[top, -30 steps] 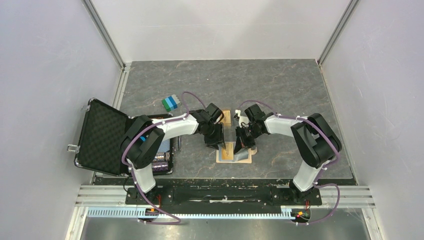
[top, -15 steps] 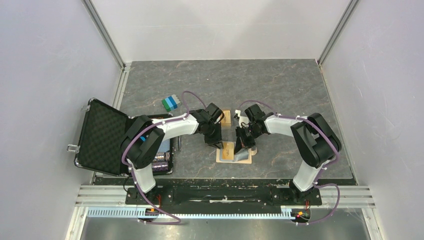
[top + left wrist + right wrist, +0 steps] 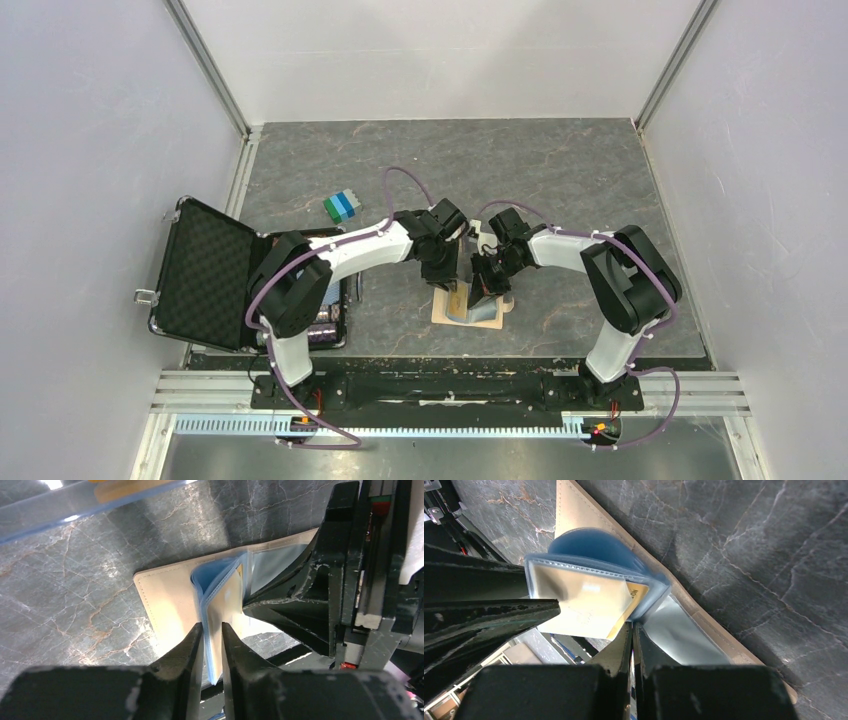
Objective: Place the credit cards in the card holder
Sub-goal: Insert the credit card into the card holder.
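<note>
Both arms elbow inward over holder (image 3: 446, 312) at table's (image 3: 600, 180) 6 o'clock. Left gripper (image 3: 212, 625): jaws narrow astride blue sleeve (image 3: 202, 582); grip unclear. Right gripper (image 3: 631, 626): pinched closed, tips at holder's middle, between the two sleeves. Card (image 3: 591, 605) sleeved, blurred.

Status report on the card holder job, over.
Left gripper narrowly open astride a blue sleeve. Right gripper shut, tips against the sleeves. Card holder lies open, orange card inside one sleeve. Nothing blocking.

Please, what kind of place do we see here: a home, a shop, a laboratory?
Probably a laboratory robot cell: plain white walls in metal framing enclose a grey table, and a left arm and right arm are bolted to a rail at its edge.
</note>
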